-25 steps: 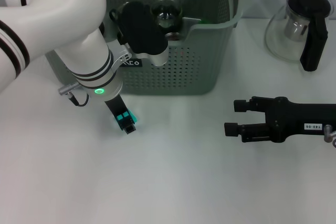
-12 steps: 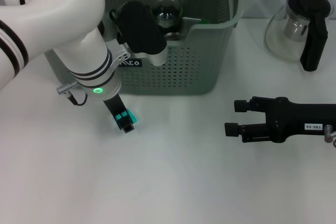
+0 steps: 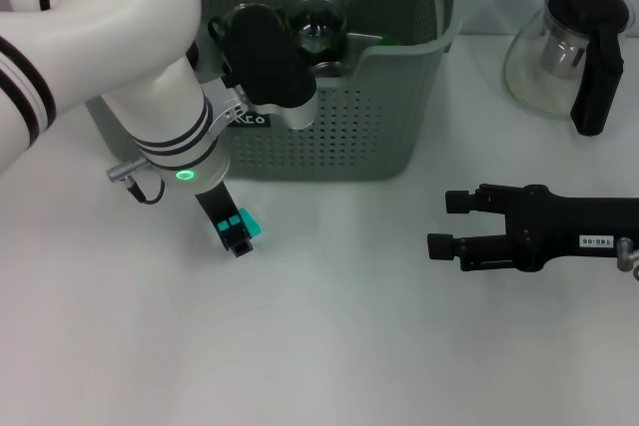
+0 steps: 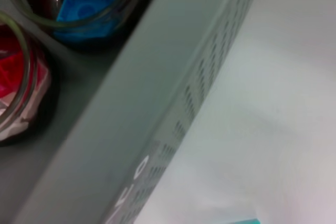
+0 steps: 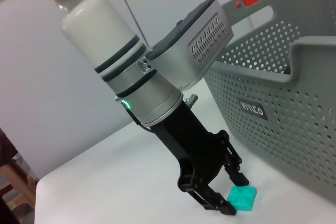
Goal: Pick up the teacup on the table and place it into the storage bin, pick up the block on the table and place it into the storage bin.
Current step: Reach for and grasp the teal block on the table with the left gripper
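Head view: the left gripper [image 3: 238, 236] stands at centre left, its fingers apart astride the teal block [image 3: 243, 224] on the table [image 3: 329, 346], just below the storage bin [image 3: 399, 107]. The right gripper [image 3: 444, 223], open, idles far right.
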`<state>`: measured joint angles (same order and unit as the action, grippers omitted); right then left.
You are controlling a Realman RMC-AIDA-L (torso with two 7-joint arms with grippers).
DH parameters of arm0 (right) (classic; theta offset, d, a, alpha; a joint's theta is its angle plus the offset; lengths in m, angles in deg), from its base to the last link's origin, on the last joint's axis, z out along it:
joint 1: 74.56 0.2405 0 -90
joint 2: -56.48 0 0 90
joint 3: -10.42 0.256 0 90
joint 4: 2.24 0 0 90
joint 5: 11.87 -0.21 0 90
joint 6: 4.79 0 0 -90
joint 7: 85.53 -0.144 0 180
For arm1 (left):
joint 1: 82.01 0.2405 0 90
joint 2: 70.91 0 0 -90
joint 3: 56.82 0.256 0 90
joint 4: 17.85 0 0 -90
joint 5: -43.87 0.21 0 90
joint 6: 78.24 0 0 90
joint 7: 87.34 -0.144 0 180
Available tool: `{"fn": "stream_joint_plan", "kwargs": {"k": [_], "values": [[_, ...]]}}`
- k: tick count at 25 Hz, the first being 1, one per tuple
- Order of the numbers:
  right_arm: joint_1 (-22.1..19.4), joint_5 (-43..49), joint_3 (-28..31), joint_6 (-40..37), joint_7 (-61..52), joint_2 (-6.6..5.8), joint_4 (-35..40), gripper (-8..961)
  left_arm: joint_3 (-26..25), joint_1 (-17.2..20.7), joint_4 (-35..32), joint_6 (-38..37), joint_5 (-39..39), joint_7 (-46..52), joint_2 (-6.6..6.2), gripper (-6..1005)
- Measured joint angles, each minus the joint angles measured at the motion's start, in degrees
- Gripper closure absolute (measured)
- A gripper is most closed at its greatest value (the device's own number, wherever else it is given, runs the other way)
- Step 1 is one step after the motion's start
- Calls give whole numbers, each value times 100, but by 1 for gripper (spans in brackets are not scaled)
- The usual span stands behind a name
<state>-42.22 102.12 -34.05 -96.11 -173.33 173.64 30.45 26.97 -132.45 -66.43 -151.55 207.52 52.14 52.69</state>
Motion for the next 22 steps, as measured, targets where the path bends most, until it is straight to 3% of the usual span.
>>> {"fn": "stream_joint_plan", "kwargs": {"k": [13,22], "values": [[0,0,7,-19,1,-7,0,7,96,-46,70,2,-3,34,6,500],[-31,0,91,-76,64,-9,0,7,78,-94,67,-109,0,73,-5,578]]}}
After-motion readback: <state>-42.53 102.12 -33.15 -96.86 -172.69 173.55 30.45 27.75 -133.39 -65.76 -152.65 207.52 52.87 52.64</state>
